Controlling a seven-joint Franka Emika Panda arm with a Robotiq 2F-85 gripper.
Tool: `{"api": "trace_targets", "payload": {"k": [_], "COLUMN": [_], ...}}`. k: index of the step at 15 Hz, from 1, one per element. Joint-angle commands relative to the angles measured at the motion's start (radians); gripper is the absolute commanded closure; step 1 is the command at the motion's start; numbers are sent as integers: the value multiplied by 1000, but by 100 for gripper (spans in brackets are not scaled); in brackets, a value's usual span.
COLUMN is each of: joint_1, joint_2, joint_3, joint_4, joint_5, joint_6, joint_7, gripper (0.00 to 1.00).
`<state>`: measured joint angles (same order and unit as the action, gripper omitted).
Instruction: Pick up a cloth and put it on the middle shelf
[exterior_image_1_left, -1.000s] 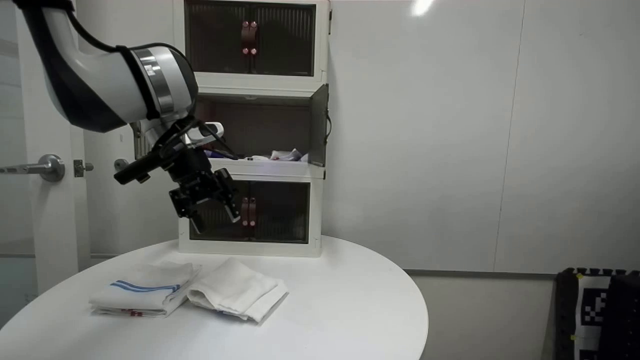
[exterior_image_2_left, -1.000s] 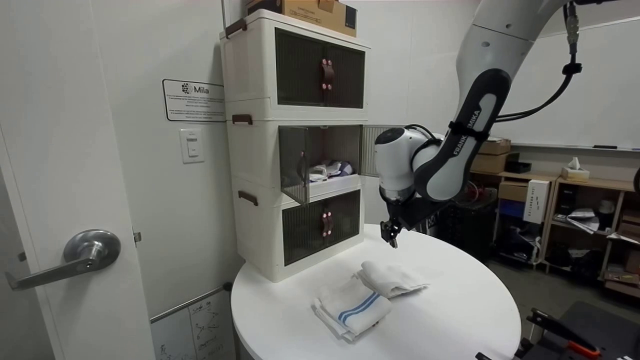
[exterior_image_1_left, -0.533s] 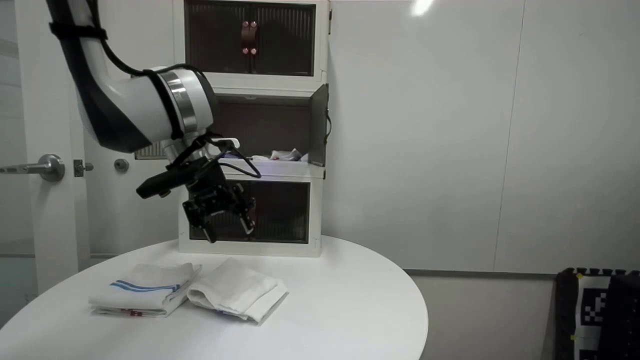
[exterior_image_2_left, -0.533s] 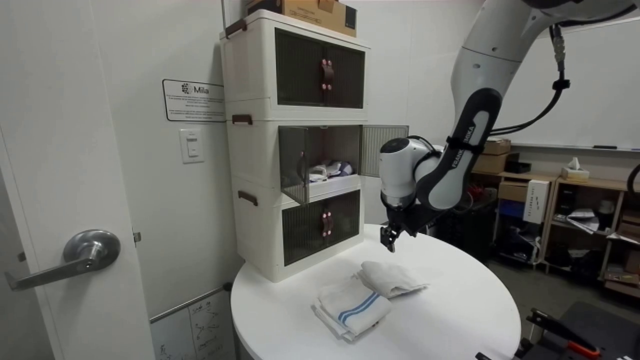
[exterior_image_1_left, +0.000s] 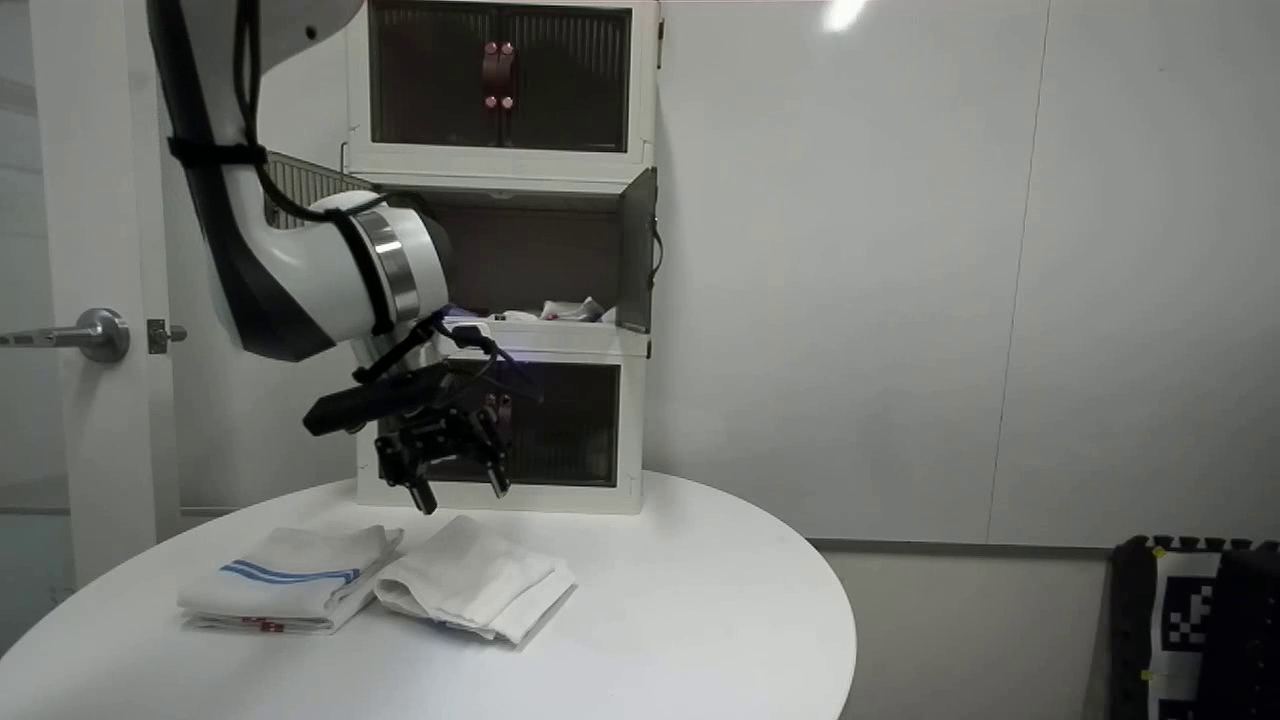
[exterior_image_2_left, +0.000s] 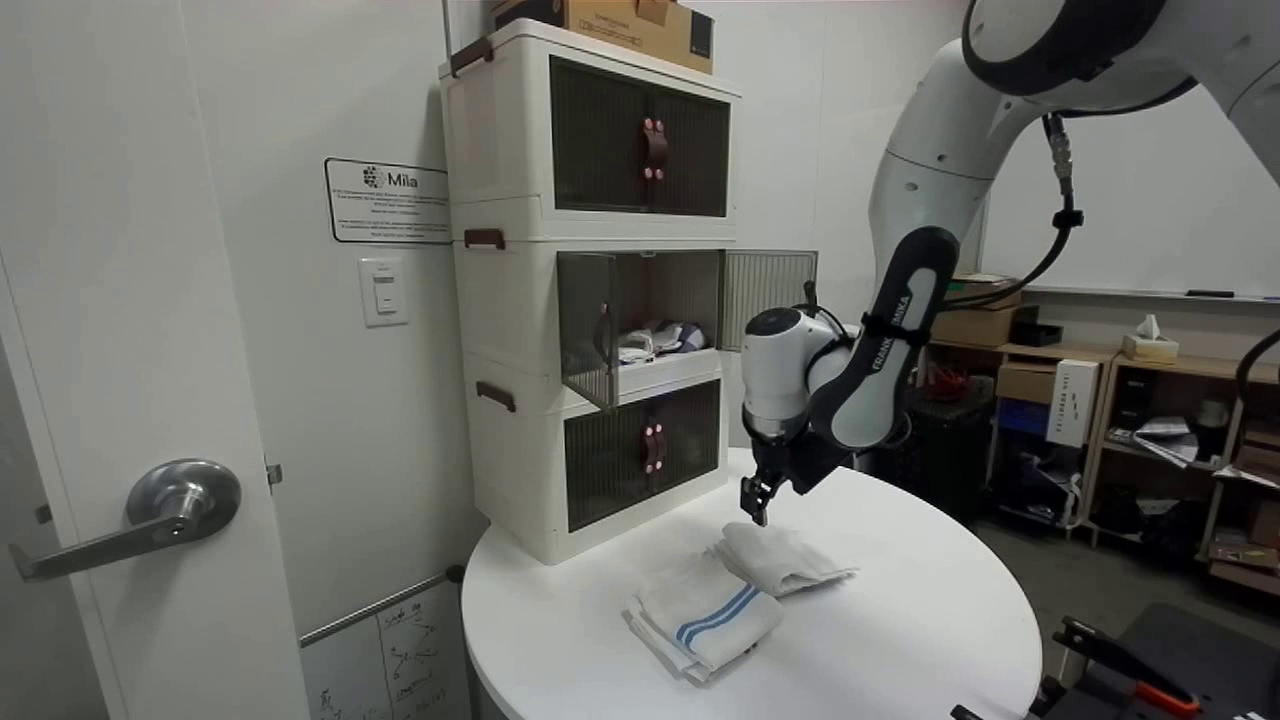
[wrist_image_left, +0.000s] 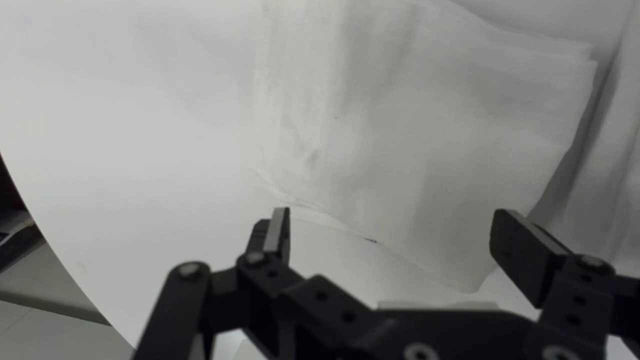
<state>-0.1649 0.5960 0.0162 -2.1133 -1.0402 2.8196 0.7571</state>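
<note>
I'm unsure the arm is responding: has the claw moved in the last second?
Yes: in an exterior view, the claw has moved down and slightly toward the picture's right against the cabinet.

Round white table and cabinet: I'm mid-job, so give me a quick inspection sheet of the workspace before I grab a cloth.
Surface: white round table, cabinet standing on it.
Job's things: striped cloth and plain-topped cloth folded side by side on the table; middle shelf open, cloth-like items inside.
Clutter: cardboard box on top of the cabinet.
Gripper: open, holding nothing, near the plain-topped cloth.
Cables: black cable looped beside the arm.
Surroundings: door, wall sign.
</note>
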Motion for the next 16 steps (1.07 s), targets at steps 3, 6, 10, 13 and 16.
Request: {"api": "trace_targets", "payload": {"k": [3, 6, 10, 13, 16], "joint_1": [-51, -72, 28, 81, 127], "joint_2": [128, 172, 208, 228, 248], "joint_3": [66, 103, 21, -13, -47], "joint_4": [116, 154, 180, 193, 209], "joint_5": [64, 104, 350, 531, 670], "joint_6": [25, 16, 64, 59, 44], "joint_7": [-110, -145, -311, -442, -549], "gripper": [0, 0, 0, 0, 0]}}
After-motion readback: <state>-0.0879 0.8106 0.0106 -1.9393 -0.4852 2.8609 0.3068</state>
